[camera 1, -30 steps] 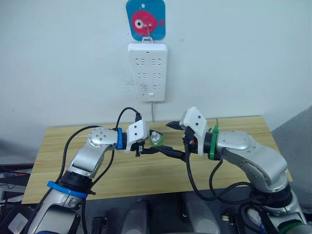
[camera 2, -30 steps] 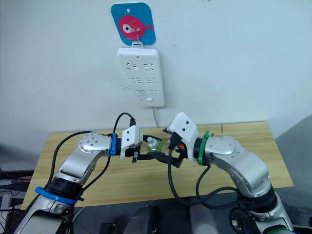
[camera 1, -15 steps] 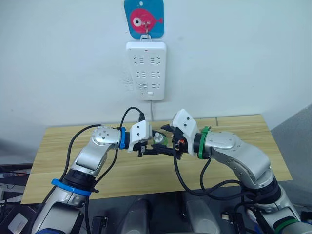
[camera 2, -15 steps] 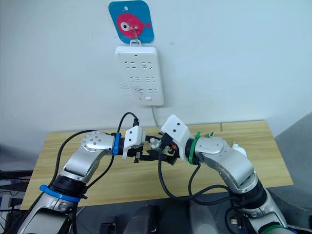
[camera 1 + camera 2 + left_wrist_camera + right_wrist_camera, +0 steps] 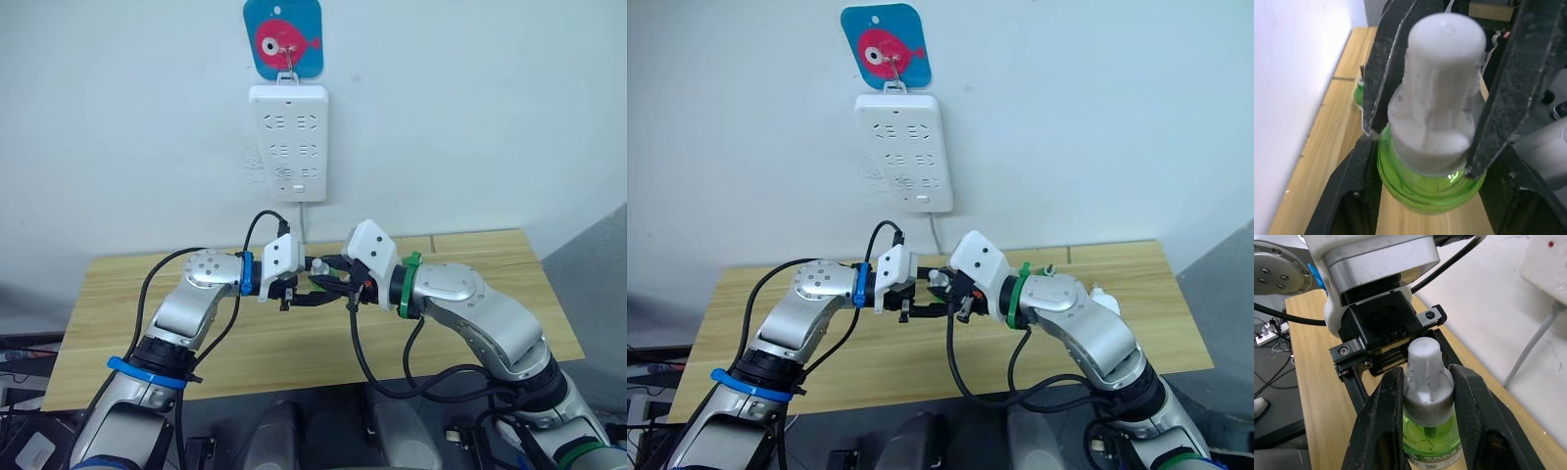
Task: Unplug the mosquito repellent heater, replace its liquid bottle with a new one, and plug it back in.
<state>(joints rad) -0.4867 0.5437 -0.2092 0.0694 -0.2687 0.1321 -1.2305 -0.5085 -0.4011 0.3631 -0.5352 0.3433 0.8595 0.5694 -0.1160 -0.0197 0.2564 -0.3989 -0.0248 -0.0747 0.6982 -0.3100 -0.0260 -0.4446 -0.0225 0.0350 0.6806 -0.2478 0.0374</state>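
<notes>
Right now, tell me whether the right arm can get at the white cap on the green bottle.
Probably yes. The right gripper has its fingers on either side of the white cap, while the left gripper grips the green bottle.

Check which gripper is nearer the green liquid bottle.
Neither, both touch it. The left gripper holds the liquid bottle by its green body; the right gripper fingers pinch its white cap from the opposite side.
</notes>
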